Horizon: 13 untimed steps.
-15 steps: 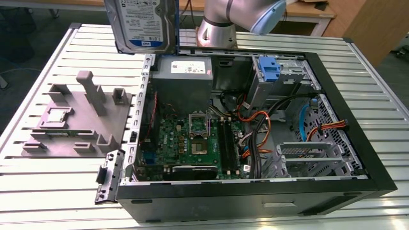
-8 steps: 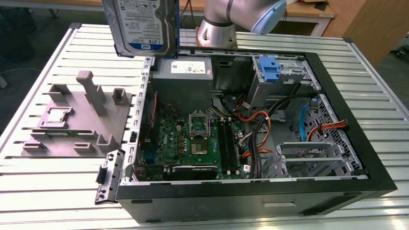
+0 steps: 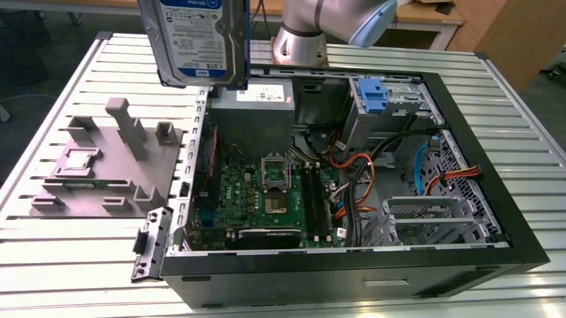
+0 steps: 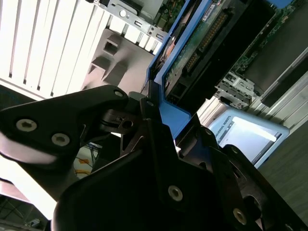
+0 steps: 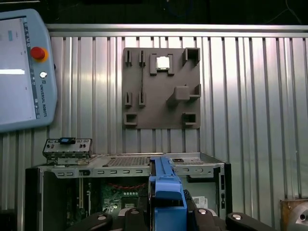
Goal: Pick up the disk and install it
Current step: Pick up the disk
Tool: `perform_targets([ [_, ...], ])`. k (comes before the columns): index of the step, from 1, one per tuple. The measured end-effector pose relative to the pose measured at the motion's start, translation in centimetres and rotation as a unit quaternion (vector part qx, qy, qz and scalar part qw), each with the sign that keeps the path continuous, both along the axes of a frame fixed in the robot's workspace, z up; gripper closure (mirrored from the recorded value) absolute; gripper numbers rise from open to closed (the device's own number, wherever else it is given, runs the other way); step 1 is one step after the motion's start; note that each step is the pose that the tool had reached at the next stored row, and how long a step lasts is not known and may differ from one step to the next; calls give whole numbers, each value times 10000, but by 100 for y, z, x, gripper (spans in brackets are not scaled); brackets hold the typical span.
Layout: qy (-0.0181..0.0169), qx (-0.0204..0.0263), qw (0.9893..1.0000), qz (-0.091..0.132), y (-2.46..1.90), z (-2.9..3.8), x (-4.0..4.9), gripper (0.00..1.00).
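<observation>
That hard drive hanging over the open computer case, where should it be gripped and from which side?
Probably the upper end of the disk, from above, pinching across its thin blue carrier, as the gripper holds it now. It hangs upright, so its narrow thickness fits the gripper; the labelled faces look too wide.

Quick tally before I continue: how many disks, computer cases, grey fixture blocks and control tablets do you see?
disk: 1, held up in the gripper
computer case: 1, open
fixture block: 1, grey
control tablet: 1
Total: 4
</observation>
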State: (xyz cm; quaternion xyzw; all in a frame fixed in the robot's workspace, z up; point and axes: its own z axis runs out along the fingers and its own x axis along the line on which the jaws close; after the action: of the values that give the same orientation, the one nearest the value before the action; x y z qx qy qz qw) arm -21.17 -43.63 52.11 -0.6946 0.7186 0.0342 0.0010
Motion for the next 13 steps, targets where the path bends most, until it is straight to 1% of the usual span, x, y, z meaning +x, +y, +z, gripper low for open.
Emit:
perform_targets([
  [5, 7, 0, 10000, 0, -5, -5, 152, 64],
  [9, 8, -1, 10000, 0, -6, -11, 253, 64],
  [13, 7, 0, 10000, 0, -6, -17, 305, 64],
])
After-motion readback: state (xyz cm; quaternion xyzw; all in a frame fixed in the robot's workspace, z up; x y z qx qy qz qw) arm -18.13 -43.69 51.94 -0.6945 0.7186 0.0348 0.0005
